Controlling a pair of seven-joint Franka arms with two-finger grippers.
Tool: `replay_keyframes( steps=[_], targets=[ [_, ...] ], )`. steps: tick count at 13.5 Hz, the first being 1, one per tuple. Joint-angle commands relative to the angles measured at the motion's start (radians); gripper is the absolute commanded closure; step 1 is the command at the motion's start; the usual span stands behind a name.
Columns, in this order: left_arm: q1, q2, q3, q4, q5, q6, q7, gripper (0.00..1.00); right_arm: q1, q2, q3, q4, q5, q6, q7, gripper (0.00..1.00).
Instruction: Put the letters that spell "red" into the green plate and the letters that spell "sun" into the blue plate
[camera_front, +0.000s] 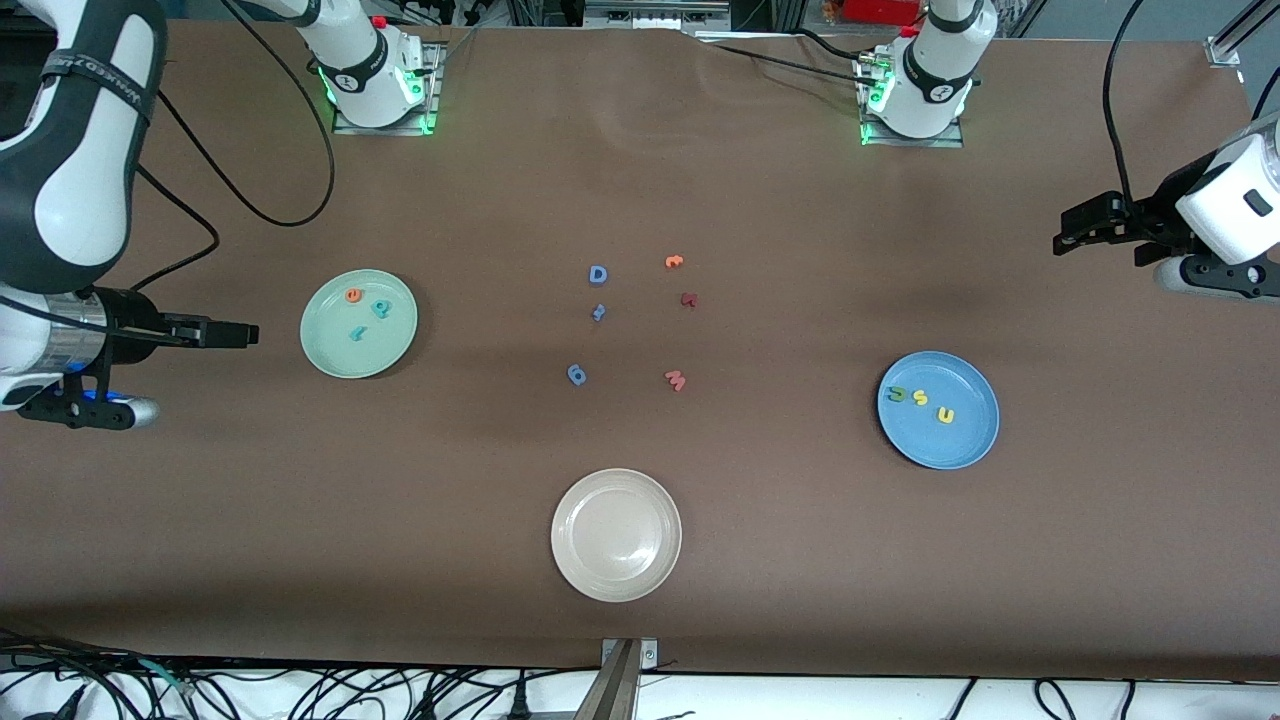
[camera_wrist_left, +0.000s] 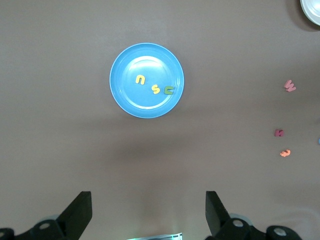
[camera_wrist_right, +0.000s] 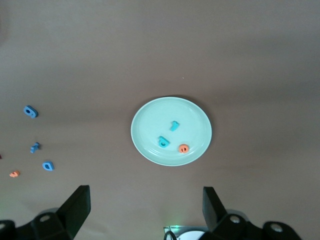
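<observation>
The task looks finished as far as the pictures show: the green plate (camera_front: 358, 323) holds the orange "e" (camera_front: 352, 295), the teal "d" shape (camera_front: 380, 308) and the thin teal "r" (camera_front: 357, 334), and the blue plate (camera_front: 938, 409) holds the dark green "n" shape (camera_front: 897, 394), the yellow "s" (camera_front: 920, 399) and the yellow "u" shape (camera_front: 945, 415). Taking the beige plate (camera_front: 616, 534) as the landmark, the green plate lies farther from the front camera toward the right arm's end of the table, the blue plate toward the left arm's end, and the leftover letters, among them the blue capital "D" (camera_front: 598, 274) and the pink "w" (camera_front: 676, 380), sit scattered farther from the camera than the beige plate, between the two filled plates. The right gripper (camera_front: 245, 334) hangs with jaws spread wide and empty just beside the green plate; the left gripper (camera_front: 1062, 240), likewise wide and empty, is up over bare table toward the left arm's end. Both are moving slowly. Each plate has open tabletop all round it, well clear of the table edges.
</observation>
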Motion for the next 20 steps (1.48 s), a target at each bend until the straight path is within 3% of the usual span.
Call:
replay_keyframes(
  steps=[1,3,5,9,11,15,20],
  targets=[
    [0.01,0.009,0.004,0.025,-0.022,-0.015,0.015,0.0,-0.144,-0.064,0.233,0.018,-0.119,-0.019,0.057,0.01],
    [0.014,0.007,0.009,0.025,-0.024,-0.016,0.015,0.0,-0.227,-0.101,0.385,0.017,-0.216,-0.004,0.088,0.01],
    [0.019,0.009,0.009,0.022,-0.025,-0.016,0.01,0.0,-0.288,-0.13,0.487,0.001,-0.29,0.021,0.088,0.01],
    [0.026,0.01,0.009,0.025,-0.028,-0.016,0.01,0.0,-0.352,-0.24,0.58,-0.178,-0.344,0.156,0.086,0.01],
    [0.034,0.009,0.009,0.025,-0.028,-0.016,0.01,0.0,-0.408,-0.287,0.66,-0.255,-0.386,0.231,0.086,0.01],
    [0.043,0.009,0.009,0.025,-0.028,-0.015,0.012,0.0,-0.414,-0.377,0.677,-0.413,-0.416,0.369,0.086,0.01],
    [0.056,0.009,0.009,0.024,-0.025,-0.018,0.018,0.0,-0.402,-0.36,0.676,-0.405,-0.414,0.391,0.085,0.01]
  ],
)
